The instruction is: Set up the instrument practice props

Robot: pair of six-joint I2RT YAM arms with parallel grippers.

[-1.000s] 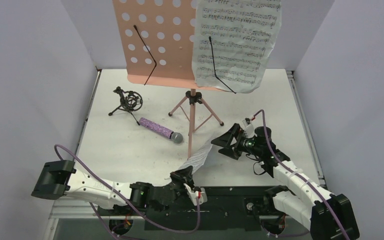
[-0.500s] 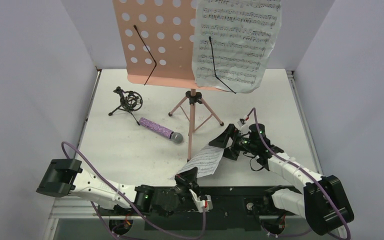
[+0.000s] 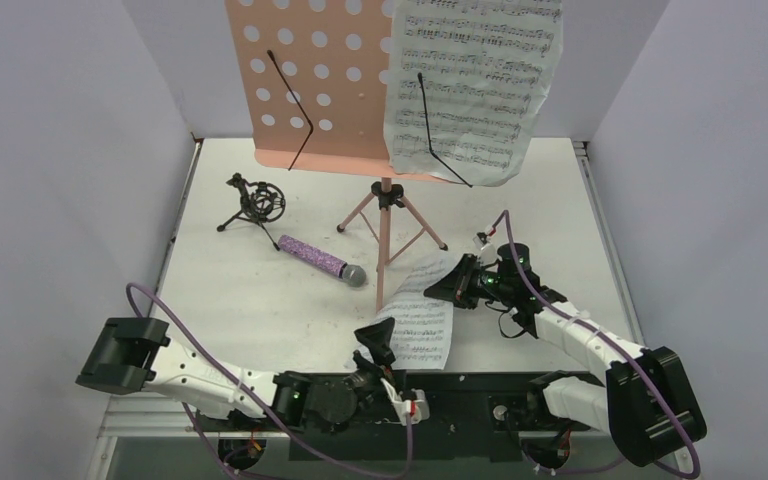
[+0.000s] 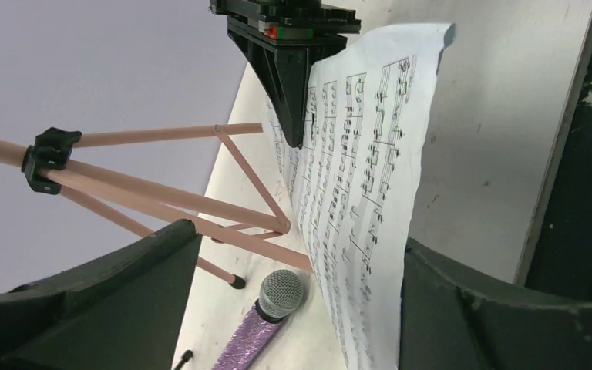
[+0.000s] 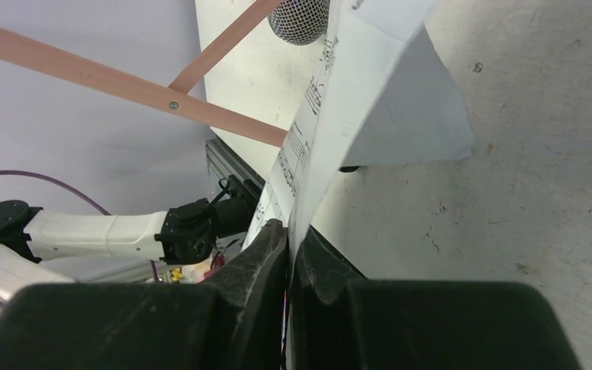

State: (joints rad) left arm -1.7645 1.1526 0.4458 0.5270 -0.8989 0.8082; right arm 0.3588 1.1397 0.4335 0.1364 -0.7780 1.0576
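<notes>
1. So, top view: the loose page (image 3: 422,318) hangs slanted over the near part of the table (image 3: 260,300). Its right side edge is in the right gripper (image 3: 457,285) and its lower edge sits by the left gripper (image 3: 375,340). A second ago the left held it low at the table edge while the right stood wide and apart from it, so a handover has taken place. The music stand (image 3: 310,80) is upright at back centre. The mounted page (image 3: 475,80) sits under the wire clip on the right half of the desk, and the left half is bare. The microphone (image 3: 322,258) lies flat by the stand's legs. The mic holder (image 3: 255,205) stands apart at back left, empty.
2. Left wrist view: the left fingers (image 4: 108,308) are spread wide with the sheet between them. Probably neither pad touches it, though I cannot tell for certain. Opposite, the right gripper's black jaws pinch the sheet's right side edge.
3. Right wrist view: the right fingers (image 5: 258,258) are pressed together on the paper's edge, and the sheet curls away toward the microphone's head.
4. Meaning: the loose page now depends on the right arm alone. My judgement is that the next move is a pass back to the left gripper. The microphone is not yet seated.
</notes>
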